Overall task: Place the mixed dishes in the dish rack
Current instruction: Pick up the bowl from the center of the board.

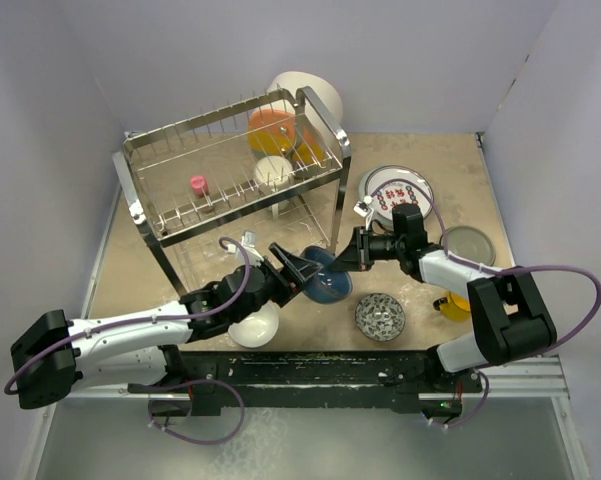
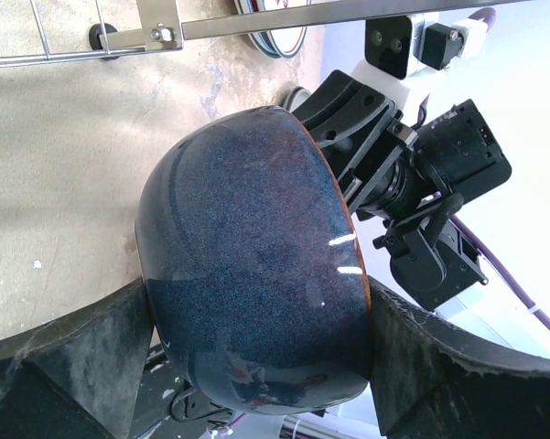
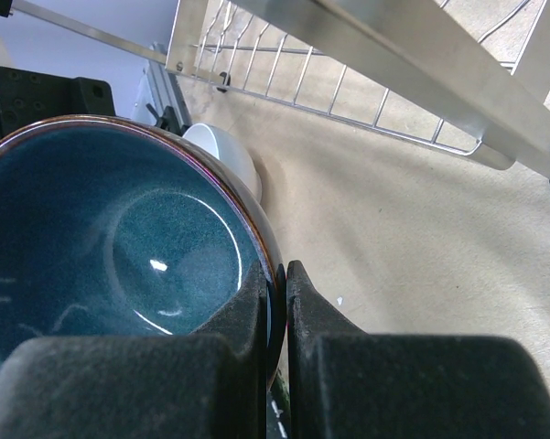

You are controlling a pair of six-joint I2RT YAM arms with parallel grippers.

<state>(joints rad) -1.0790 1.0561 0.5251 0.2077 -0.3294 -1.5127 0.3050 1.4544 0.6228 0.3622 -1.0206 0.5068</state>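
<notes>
Dark blue glazed ceramic bowl (image 1: 328, 278): middle of the top view, tilted on its side, between both grippers.
Right gripper (image 3: 276, 283): fingers together, clamped on the bowl rim.
Left gripper (image 2: 261, 320): fingers wide apart, one at each side of the bowl; whether they press it, I cannot tell.
Chrome wire dish rack (image 1: 325, 125): just above the bowl in the top view.

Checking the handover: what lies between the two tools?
The dark blue bowl, in the top view: the right tool pinches its rim, the left tool flanks its body.
</notes>
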